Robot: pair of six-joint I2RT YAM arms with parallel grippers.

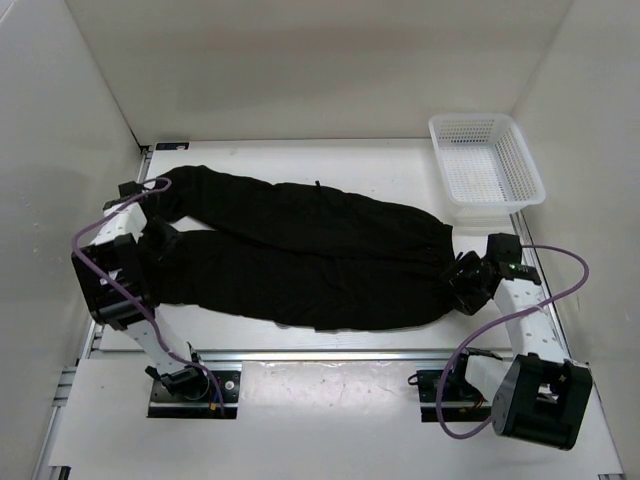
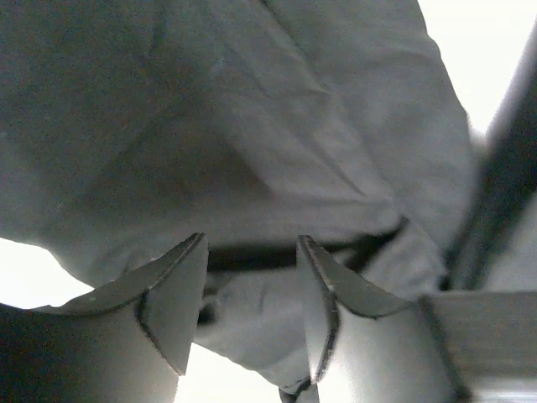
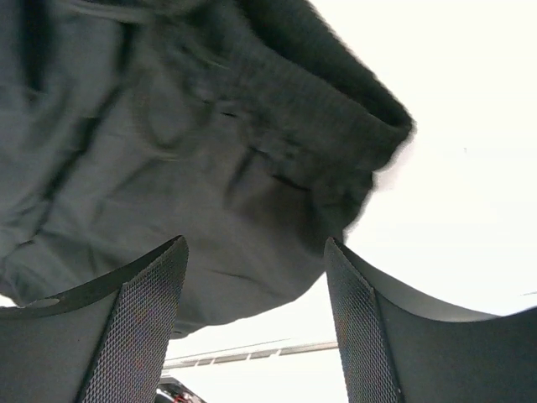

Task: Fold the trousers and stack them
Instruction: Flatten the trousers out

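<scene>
Trousers spread flat, centre frame; first fold pending. Left gripper, right gripper: jaws apart, nothing held. Next you pinch cuffs and waistband.

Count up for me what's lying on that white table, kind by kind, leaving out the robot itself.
Black trousers: 1
White mesh basket: 1
Total: 2
</scene>
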